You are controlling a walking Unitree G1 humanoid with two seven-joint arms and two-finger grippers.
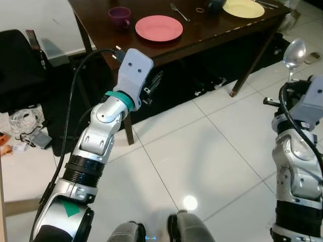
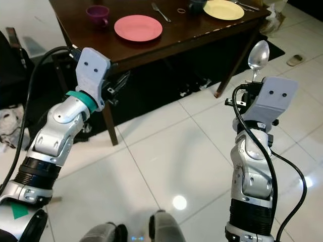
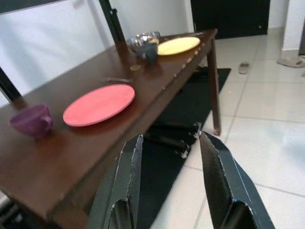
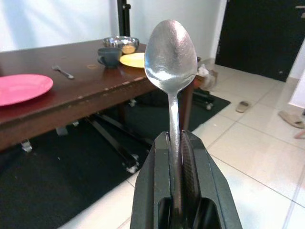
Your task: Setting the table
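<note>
A dark wooden table [image 1: 96,20] stands ahead of me. On it lie a pink plate [image 1: 158,27], a purple cup [image 1: 119,15] to its left, a fork [image 1: 179,12] to its right and a yellow plate [image 1: 243,8] at the far end. My right gripper [image 4: 175,143] is shut on the handle of a silver spoon [image 4: 170,50], held upright over the floor, short of the table's right end. My left gripper [image 3: 169,138] is open and empty, raised in front of the table's near edge below the pink plate [image 3: 99,104].
A dark cup [image 4: 109,56] and a metal bowl [image 4: 121,44] stand beside the yellow plate. A black rug [image 4: 57,191] lies under the table, among its legs [image 1: 252,65]. A black chair [image 1: 17,70] and cables [image 1: 22,123] are at left. Slippers [image 4: 290,118] lie on the white tiles.
</note>
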